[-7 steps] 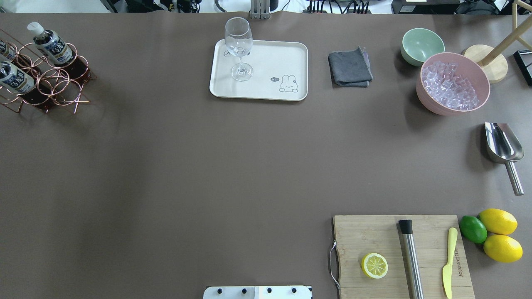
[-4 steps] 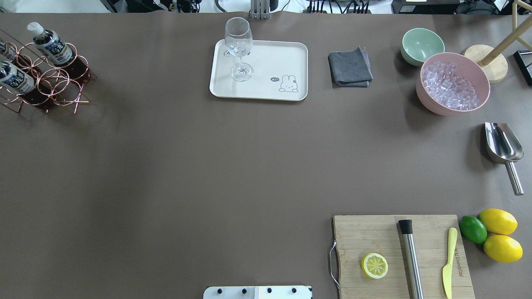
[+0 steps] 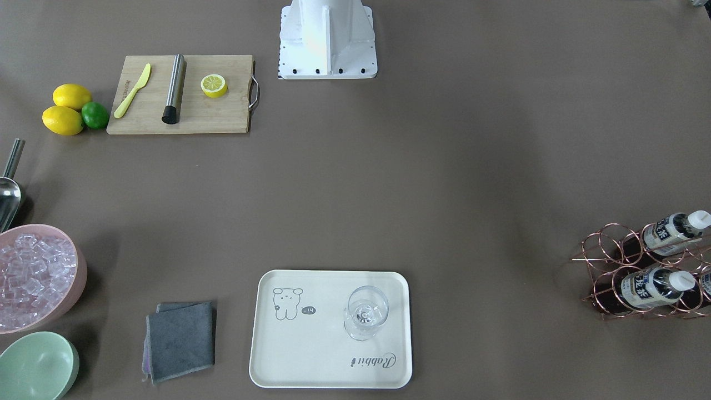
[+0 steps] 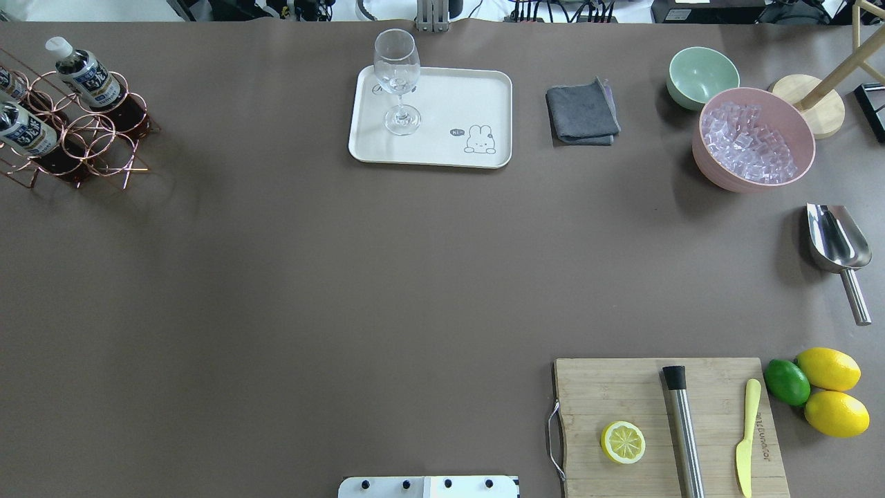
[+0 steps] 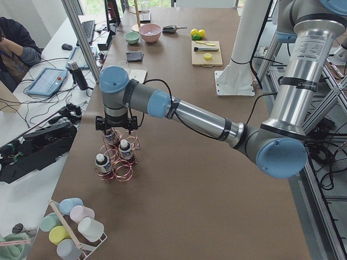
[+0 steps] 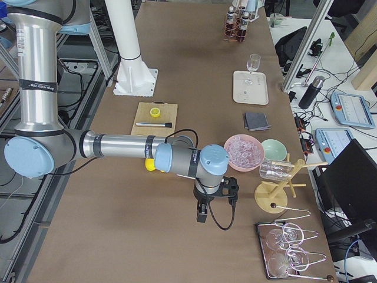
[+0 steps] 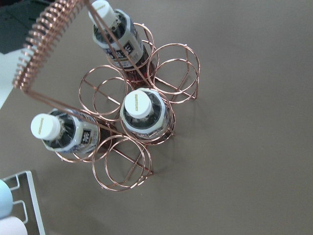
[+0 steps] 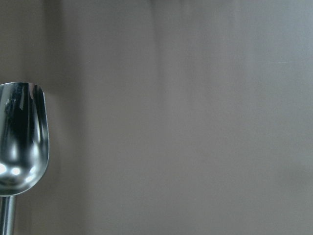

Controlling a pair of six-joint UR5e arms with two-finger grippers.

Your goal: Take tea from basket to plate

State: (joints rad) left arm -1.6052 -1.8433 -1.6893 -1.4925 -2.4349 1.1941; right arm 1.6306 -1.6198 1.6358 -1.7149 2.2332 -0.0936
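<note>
Three tea bottles stand in the copper wire basket (image 4: 104, 142) at the table's far left: one (image 4: 86, 72), one (image 4: 24, 131), and a third cut off by the edge. The left wrist view looks straight down on them (image 7: 144, 115) and the basket (image 7: 122, 161). My left gripper (image 5: 115, 127) hangs just above the bottles (image 5: 126, 150); it is open. The cream plate (image 4: 449, 97) holds a wine glass (image 4: 397, 79). My right gripper (image 6: 202, 213) hovers over bare table near the scoop (image 8: 19, 137); it is open.
A grey cloth (image 4: 582, 111), a mint bowl (image 4: 702, 75) and a pink bowl of ice (image 4: 753, 138) lie right of the plate. A cutting board (image 4: 671, 425) with a lemon half, muddler and knife, plus lemons and a lime, sits front right.
The bottle at the overhead view's left edge has shifted very slightly. Nothing else has visibly moved.
</note>
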